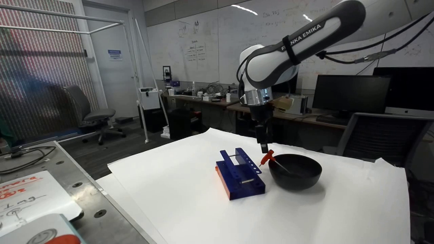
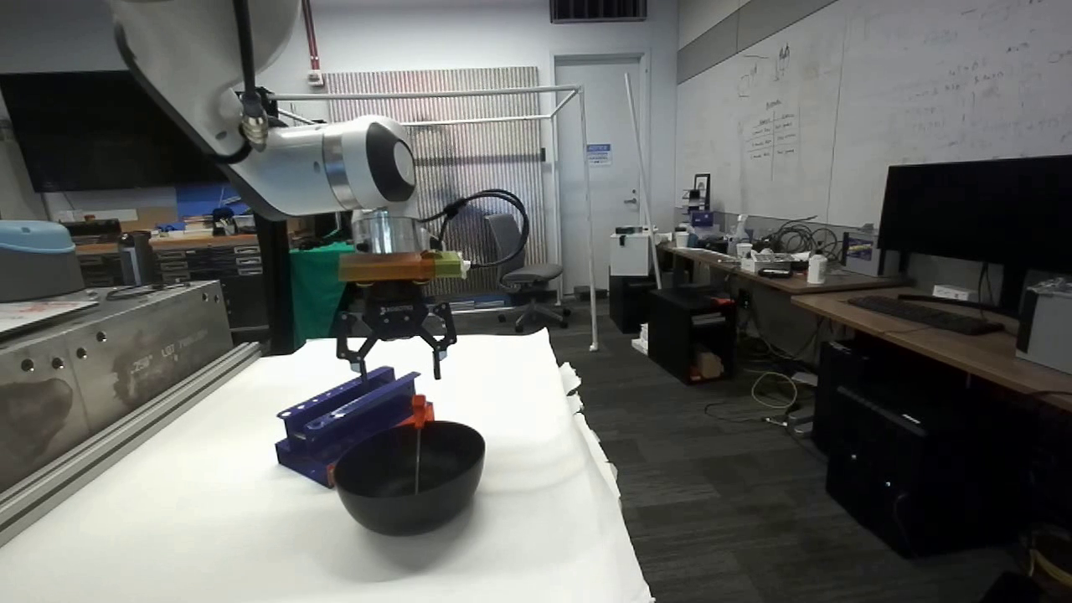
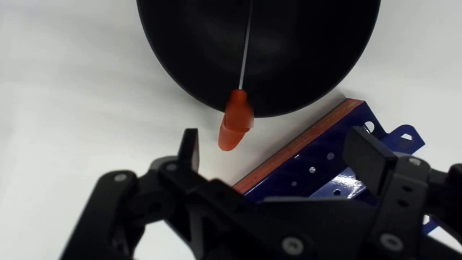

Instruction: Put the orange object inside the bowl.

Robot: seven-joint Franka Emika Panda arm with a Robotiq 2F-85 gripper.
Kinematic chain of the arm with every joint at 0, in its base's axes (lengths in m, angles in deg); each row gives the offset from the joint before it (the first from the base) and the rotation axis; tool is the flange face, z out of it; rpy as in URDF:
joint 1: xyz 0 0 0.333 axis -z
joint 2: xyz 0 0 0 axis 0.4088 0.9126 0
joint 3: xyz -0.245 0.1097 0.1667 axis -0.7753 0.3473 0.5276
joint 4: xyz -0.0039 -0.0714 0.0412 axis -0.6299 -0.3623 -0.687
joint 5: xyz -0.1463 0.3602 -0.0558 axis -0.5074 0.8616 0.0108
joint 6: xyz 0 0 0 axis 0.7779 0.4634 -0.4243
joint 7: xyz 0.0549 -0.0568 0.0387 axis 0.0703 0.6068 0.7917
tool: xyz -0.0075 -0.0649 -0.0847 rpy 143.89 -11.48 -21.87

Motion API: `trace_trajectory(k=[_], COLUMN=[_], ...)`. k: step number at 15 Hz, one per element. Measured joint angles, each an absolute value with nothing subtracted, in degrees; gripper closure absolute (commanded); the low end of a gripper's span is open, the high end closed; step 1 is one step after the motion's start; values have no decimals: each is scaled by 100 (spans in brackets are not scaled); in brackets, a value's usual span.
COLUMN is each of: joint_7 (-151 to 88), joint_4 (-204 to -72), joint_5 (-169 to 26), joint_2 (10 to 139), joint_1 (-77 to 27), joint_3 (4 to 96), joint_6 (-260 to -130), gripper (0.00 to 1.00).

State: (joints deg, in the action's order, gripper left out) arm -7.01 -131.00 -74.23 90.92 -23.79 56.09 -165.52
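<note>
The orange object is a T-handled tool with an orange-red handle and a thin metal shaft (image 1: 268, 157) (image 2: 420, 410) (image 3: 238, 112). Its shaft reaches down into the black bowl (image 1: 295, 181) (image 2: 406, 512) (image 3: 296, 68). Its handle rests at the rim and sticks out over the side facing the blue box. My gripper (image 1: 264, 148) (image 2: 398, 370) is above the table, higher than the handle and apart from it. In the wrist view the gripper (image 3: 276, 151) is open with nothing between its fingers; the handle's end shows just ahead of the left finger.
A dark-blue box-like piece with raised perforated rails and an orange side strip (image 1: 242, 189) (image 2: 335, 423) (image 3: 310, 169) stands close beside the bowl, partly below my gripper. White paper (image 1: 176, 183) covers the table. A metal bench (image 1: 91, 200) runs along one side.
</note>
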Motion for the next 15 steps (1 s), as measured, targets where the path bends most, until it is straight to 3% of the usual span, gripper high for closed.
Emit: trace_trajectory(k=[9, 10, 12, 15], joint_7=[-526, -520, -512, -495], joint_4=[-12470, -12436, -12374, -12311], joint_5=[-7423, -7423, -7423, -7423], joint_2=[9700, 9733, 9792, 9865], joint_1=[-2291, -2291, -2291, -2291], joint_3=[5610, 5611, 5612, 5612], joint_6=[-16182, -16125, -16047, -16021], gripper=[2, 26, 27, 53])
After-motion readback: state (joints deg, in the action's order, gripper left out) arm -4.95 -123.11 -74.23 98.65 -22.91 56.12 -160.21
